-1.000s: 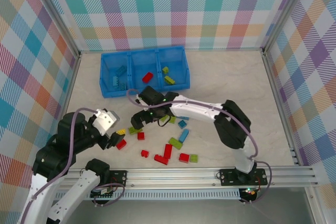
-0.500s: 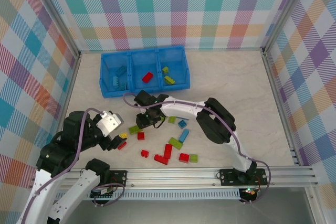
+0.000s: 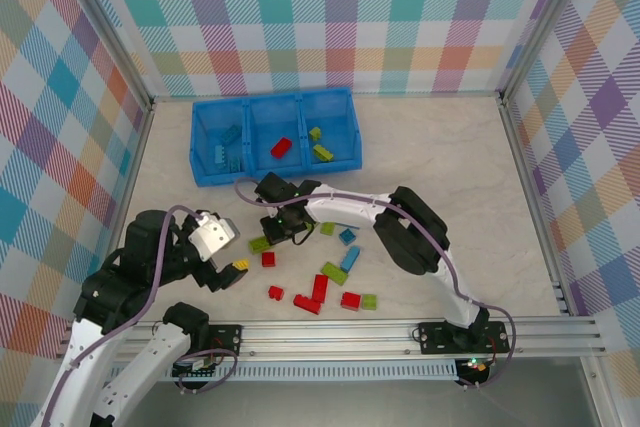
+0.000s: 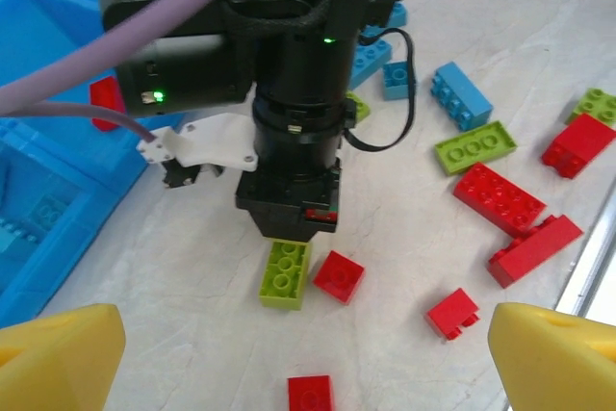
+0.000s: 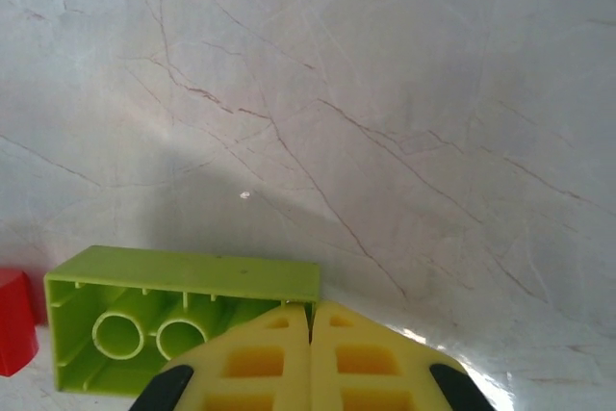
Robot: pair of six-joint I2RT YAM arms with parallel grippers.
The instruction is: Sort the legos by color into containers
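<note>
Picking up a lime brick in front of the bin tray

The step in hand was judged to be the pick-up of a lime brick (image 4: 286, 274), which lay flat on the table just short of the bin tray (image 3: 275, 175). A red brick (image 4: 339, 276) lay just beside it, on the side away from the tray. The right gripper (image 5: 310, 358) was found clenched, its fingertips pressed together with no gap. The lime brick was seen beside them rather than between them, so nothing was held and the grasp was judged to have missed. The left gripper (image 4: 306, 348) was spread wide and empty, farther from the tray, above loose bricks.

The remaining legos (image 3: 335, 272) were strewn in front of the tray, while blue, red and lime pieces were lodged in its left, middle and right compartments. The next move was thought to call for the fingers to be parted, set astride the brick's narrow width and closed. The brick could then be carried to the right-hand compartment (image 3: 330, 137).

A pale, marbled table top (image 3: 430, 167) was seen, smooth and likely slippery. It was enclosed by pastel plaid walls (image 3: 330, 17), with an aluminium rail (image 3: 350, 329) along the edge farthest from the tray
</note>
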